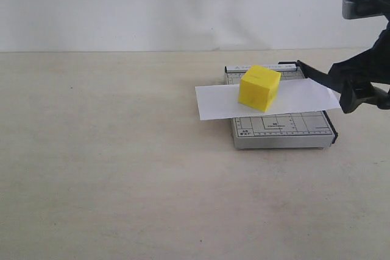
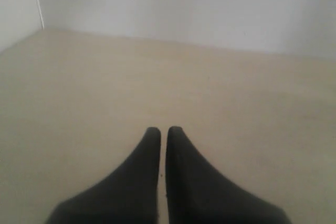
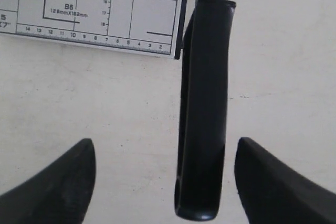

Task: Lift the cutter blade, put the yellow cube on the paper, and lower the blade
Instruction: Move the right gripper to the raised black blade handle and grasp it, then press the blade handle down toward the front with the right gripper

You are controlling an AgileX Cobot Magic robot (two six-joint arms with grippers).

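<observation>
One step left: lowering. Right gripper (image 3: pixel 165 142), jaws spread astride raised cutter blade (image 3: pixel 205 103) handle; close squarely, lower slowly clear of yellow cube (image 1: pixel 259 87). Left gripper (image 2: pixel 164 129), jaws pressed together.

I count one bright yellow plain cube (image 1: pixel 259 87), one white rectangular paper sheet (image 1: pixel 213 103), one small grey ruled cutter board (image 1: pixel 280 129) and one long black cutter blade arm (image 3: pixel 205 103) with a rounded handle. All are grouped toward two o'clock on the single pale beige tabletop (image 1: pixel 109 168). I count two black grippers: the right gripper (image 3: pixel 164 144) at three o'clock, and the left gripper (image 2: pixel 160 132), seen only on its wrist camera. Each has two fingers.
</observation>
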